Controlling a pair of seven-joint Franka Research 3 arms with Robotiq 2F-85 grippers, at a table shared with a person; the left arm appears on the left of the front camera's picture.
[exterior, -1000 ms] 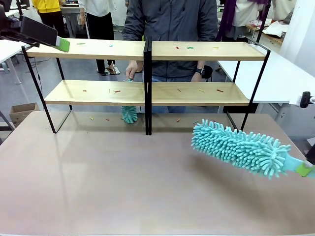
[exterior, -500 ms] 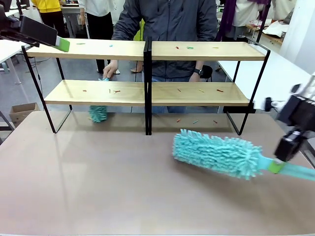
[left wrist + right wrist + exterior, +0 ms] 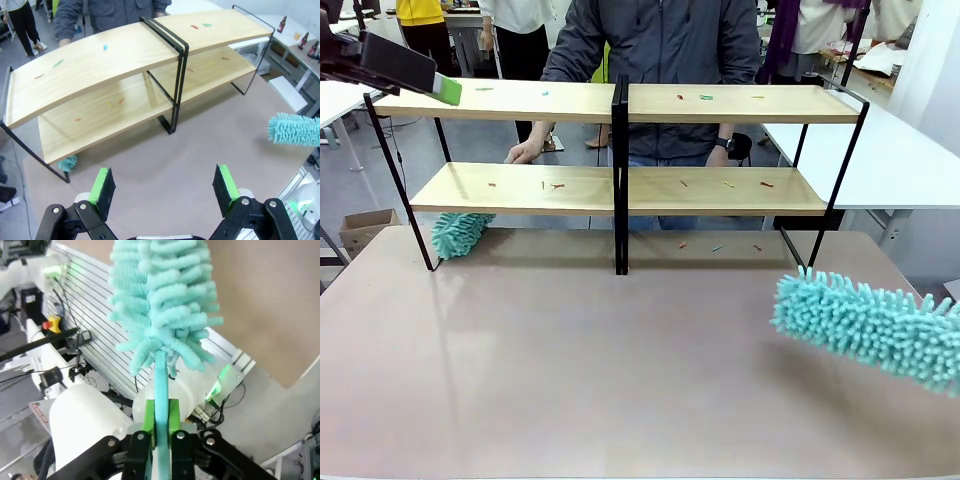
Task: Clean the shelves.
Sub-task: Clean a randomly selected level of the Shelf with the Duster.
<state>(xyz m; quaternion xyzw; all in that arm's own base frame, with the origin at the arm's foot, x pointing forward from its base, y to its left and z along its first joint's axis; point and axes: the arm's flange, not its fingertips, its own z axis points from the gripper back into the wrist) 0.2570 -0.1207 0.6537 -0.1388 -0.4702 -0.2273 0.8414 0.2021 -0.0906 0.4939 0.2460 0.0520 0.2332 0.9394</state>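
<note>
Shelves are standing along the far edge of the table, spanning most of its width, with the central black post near the middle. Small coloured scraps are lying on both boards and on the table under the lower board.

Left gripper is hovering above the table's left side, in front of the shelves' left end. Its green pads are spread wide apart and gripping nothing.

Right gripper is clamping the thin handle of a fluffy teal duster. The duster head is hanging over the table's right edge, well apart from the shelves.

A person is standing behind the shelves, one hand resting at the back edge of the lower board, left half. A second teal duster is sitting under that board's left end, near the table's far left corner.
</note>
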